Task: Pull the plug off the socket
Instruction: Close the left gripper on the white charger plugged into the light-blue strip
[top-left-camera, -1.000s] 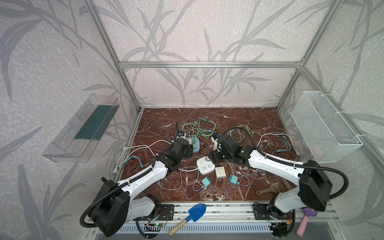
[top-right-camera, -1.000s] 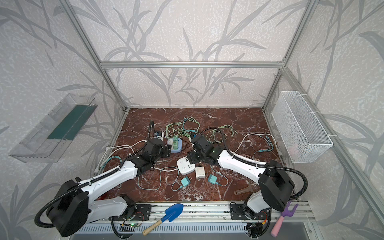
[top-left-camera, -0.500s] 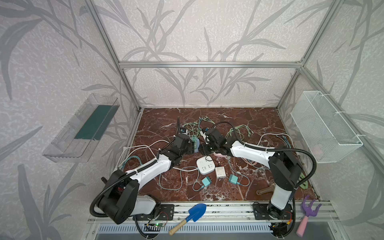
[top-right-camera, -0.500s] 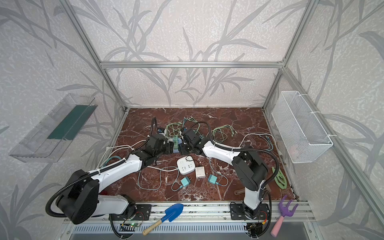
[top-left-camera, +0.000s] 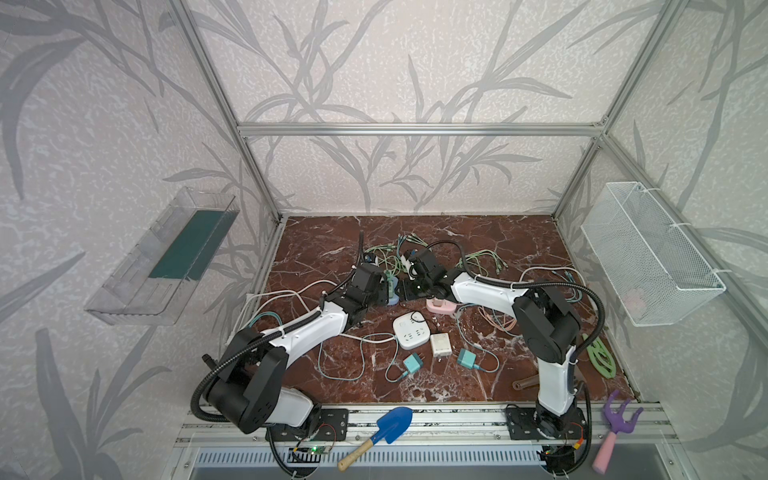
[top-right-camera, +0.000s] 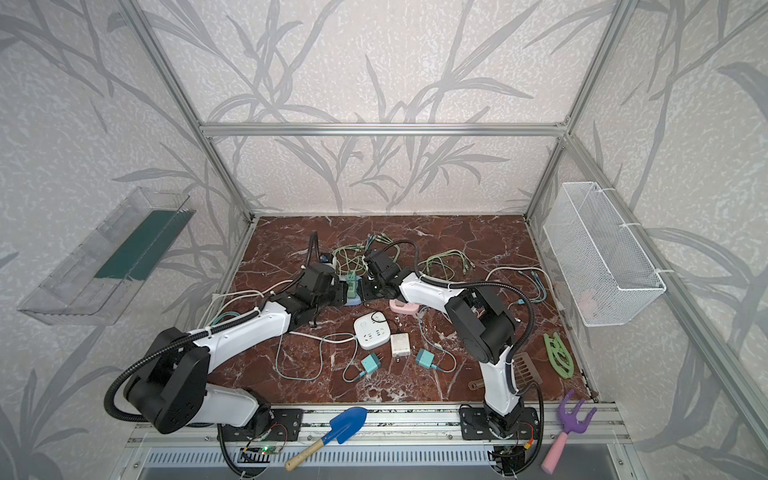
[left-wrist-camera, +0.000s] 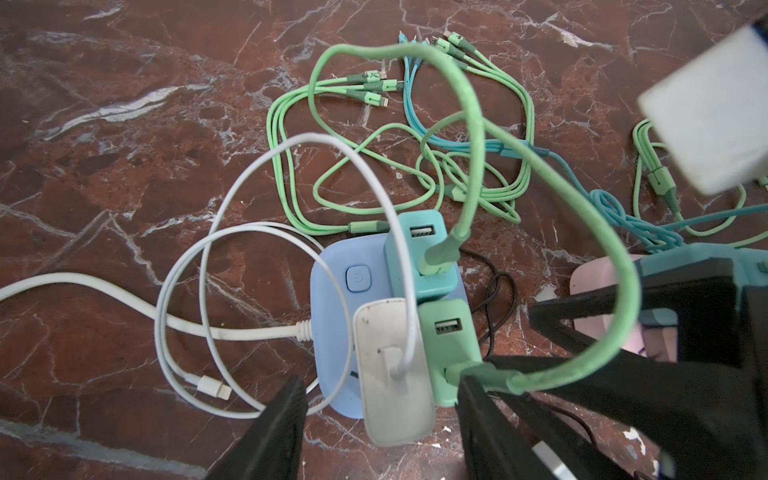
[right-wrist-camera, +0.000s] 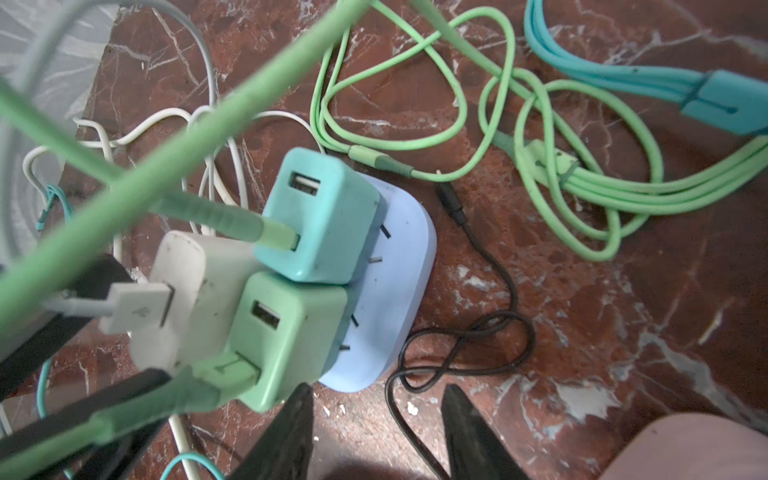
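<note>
Standing by the tabletop (left-wrist-camera: 124, 104), I count three chargers plugged into one blue socket block (left-wrist-camera: 332, 328): one teal charger (left-wrist-camera: 419, 257), one green charger (left-wrist-camera: 451, 345) and one white charger (left-wrist-camera: 390, 374). In both top views two tools flank it, the left tool (left-wrist-camera: 382, 380) at its 9 o'clock and the right tool (right-wrist-camera: 378, 388) at its 3 o'clock. The left tool's jaws stand parted astride the white and green chargers, not clamped. The right tool's jaws gape over bare marble just beside the green charger. A power symbol marks the block's button (left-wrist-camera: 357, 279).
</note>
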